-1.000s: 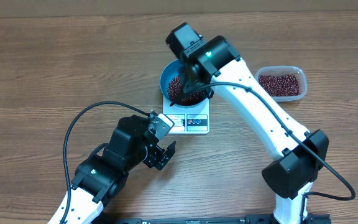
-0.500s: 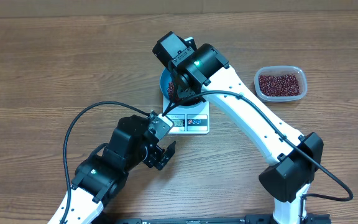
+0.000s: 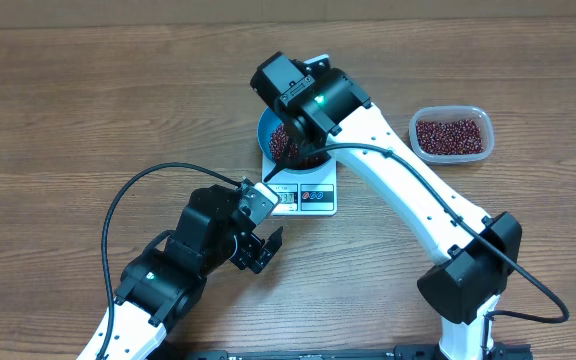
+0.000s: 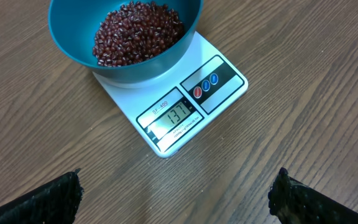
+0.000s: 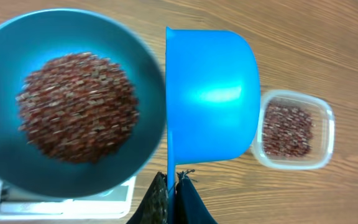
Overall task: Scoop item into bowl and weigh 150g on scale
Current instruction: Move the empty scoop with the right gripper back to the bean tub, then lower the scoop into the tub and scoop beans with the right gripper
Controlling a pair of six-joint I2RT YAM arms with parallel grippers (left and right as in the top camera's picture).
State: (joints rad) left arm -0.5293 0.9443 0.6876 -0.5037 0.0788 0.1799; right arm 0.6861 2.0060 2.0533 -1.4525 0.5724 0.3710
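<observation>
The blue bowl [image 4: 73, 37] stands on the white scale [image 4: 229, 87] and holds a heap of red-brown beans [image 4: 138, 31]. The scale's display [image 4: 173, 116] reads 137. My right gripper [image 5: 173, 186] is shut on the handle of a blue scoop [image 5: 210, 99], which hangs tipped on its side beside the bowl [image 5: 148, 74]; its inside faces away. From overhead, the right wrist [image 3: 303, 90] covers much of the bowl [image 3: 268, 135]. My left gripper [image 4: 176, 196] is open and holds nothing, well above bare wood in front of the scale [image 3: 308, 197].
A clear plastic tub [image 3: 452, 134] with more beans sits on the table right of the scale, also seen in the right wrist view as the tub [image 5: 293, 127] beyond the scoop. The left arm's black cable [image 3: 158, 175] loops over the table at the left.
The right wrist has shifted left over the bowl and turned, carrying the scoop. The left arm and its open gripper have stayed still.
</observation>
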